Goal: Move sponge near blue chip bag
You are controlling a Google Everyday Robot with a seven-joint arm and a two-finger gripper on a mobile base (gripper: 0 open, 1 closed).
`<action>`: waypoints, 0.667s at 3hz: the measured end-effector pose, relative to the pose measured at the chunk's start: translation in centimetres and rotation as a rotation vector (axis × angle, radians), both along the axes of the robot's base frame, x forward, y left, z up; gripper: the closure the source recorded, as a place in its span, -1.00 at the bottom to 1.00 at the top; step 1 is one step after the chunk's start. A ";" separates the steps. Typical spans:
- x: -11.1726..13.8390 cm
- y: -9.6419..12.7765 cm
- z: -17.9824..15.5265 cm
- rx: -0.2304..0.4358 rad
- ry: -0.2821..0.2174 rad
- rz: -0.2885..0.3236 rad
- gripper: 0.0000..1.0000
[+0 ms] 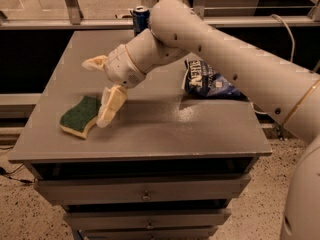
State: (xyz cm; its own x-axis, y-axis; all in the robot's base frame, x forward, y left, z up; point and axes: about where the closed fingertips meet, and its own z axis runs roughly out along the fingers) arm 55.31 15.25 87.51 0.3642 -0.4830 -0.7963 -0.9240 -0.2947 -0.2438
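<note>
The sponge [79, 115], dark green on top over pale yellow foam, lies flat on the grey table [200, 129] near its front left corner. The blue chip bag [210, 81] lies flat at the table's right side, partly hidden behind my arm. My gripper [101, 86] is open and empty, over the sponge's right end. One finger [111, 106] points down beside the sponge's right edge; the other [95, 63] sticks out to the left above it.
A blue soda can [140, 18] stands upright at the table's back edge, just behind my arm. Drawers [145, 194] sit below the tabletop. A cable [285, 29] runs down at the right, past the table.
</note>
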 end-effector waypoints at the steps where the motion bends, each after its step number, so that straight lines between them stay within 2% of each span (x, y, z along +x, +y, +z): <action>1: -0.1 0.7 -1.8 -0.020 0.020 0.040 -0.97; 2: 0.3 0.6 -3.0 -0.060 0.074 0.029 -0.51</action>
